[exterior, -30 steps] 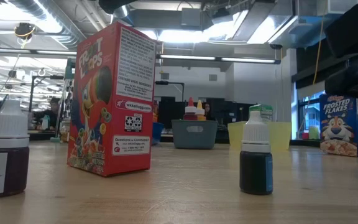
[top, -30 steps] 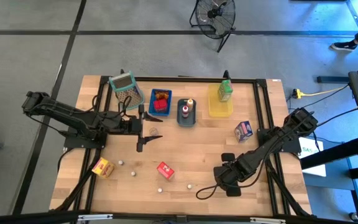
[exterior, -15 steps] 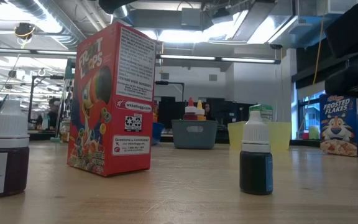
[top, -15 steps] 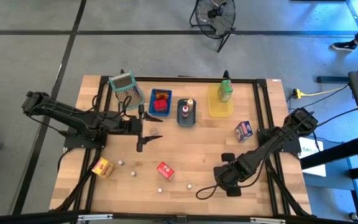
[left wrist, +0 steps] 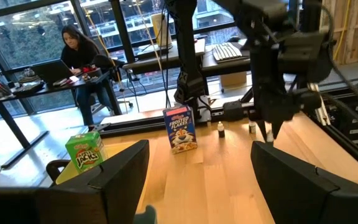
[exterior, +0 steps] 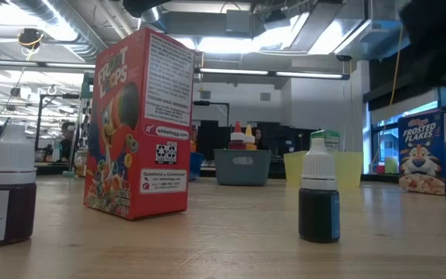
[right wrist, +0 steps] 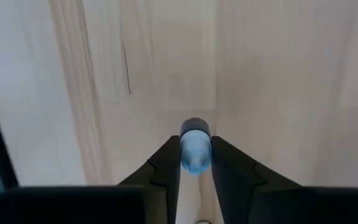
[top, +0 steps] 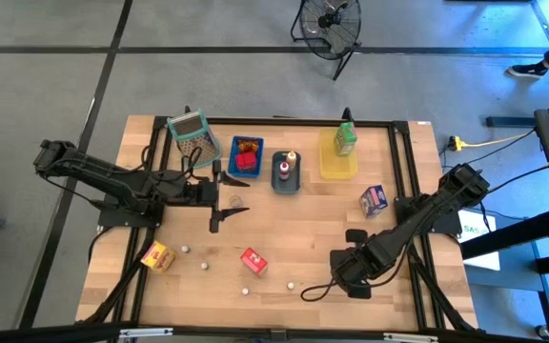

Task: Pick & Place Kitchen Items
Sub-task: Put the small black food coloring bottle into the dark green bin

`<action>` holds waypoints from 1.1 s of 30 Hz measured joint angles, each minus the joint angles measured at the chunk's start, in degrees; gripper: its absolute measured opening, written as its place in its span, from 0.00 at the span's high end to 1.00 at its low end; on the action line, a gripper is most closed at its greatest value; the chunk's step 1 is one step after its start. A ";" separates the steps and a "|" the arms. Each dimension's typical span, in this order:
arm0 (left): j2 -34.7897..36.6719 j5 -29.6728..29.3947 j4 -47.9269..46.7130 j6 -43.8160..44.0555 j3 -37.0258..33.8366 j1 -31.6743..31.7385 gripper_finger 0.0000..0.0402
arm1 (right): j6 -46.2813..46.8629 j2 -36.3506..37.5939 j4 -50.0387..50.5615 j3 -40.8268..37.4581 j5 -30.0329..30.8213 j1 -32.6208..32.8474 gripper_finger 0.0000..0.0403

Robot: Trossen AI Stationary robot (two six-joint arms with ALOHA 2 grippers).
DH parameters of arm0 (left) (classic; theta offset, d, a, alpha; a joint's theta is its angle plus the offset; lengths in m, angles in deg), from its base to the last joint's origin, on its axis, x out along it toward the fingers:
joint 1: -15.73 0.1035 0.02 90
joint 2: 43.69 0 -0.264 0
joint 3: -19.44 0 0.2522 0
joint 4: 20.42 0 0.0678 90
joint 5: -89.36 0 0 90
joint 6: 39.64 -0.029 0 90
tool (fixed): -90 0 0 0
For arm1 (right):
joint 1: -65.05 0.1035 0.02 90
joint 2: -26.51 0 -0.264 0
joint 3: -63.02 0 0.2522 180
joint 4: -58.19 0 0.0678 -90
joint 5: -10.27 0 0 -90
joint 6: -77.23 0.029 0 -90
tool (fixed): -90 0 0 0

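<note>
A small blue ribbed cap (right wrist: 195,151), seemingly the top of one of the tiny bottles, is being pinched between the two dark fingers (right wrist: 165,168) of the right gripper (top: 342,266). The cap is sitting squarely in the narrow gap, with a finger pressing on either side, and its long axis is being lined up with the fingers and pointed away from the wrist toward the pale wooden table (right wrist: 278,74) below. What is being held is thus directly ahead of the hand, not off to a side, so any coming move is likely being governed by a lift and carry toward the trays at the far edge.

In the overhead view that gripper is being held over the near right part of the table, well apart from the blue rectangular tray (top: 246,156), the grey tray (top: 285,182) and the yellow tray (top: 339,170).

The left gripper (top: 223,202) is being kept wide open and empty near the table's middle, with the red cereal carton (top: 253,260) lying nearer to it.
</note>
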 joint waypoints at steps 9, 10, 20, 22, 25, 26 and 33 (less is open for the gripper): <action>0.00 -0.31 -6.28 0.00 0.00 0.02 0.31 | -4.74 0.00 9.30 8.14 7.57 -4.71 0.80; 0.00 -0.31 -6.83 0.02 0.00 0.02 0.31 | -5.82 0.00 9.55 8.90 7.59 -6.05 0.80; 0.00 -0.31 -9.43 1.77 0.00 -0.04 0.31 | -21.22 0.02 9.11 14.82 7.22 -20.81 0.80; 0.00 -0.28 -9.82 3.04 0.00 -0.04 0.31 | -24.74 0.02 7.88 15.27 7.22 -23.56 0.80; 0.00 -0.28 -10.25 3.85 0.00 -0.04 0.31 | -29.28 0.00 6.75 15.76 7.20 -27.16 0.80; 0.00 -0.29 -10.20 3.89 0.00 -0.04 0.31 | -30.75 -0.23 6.63 15.98 7.18 -28.21 0.80; 0.02 -0.28 -10.10 4.71 0.00 -0.04 0.31 | -39.48 -2.58 4.21 18.27 7.91 -33.24 0.80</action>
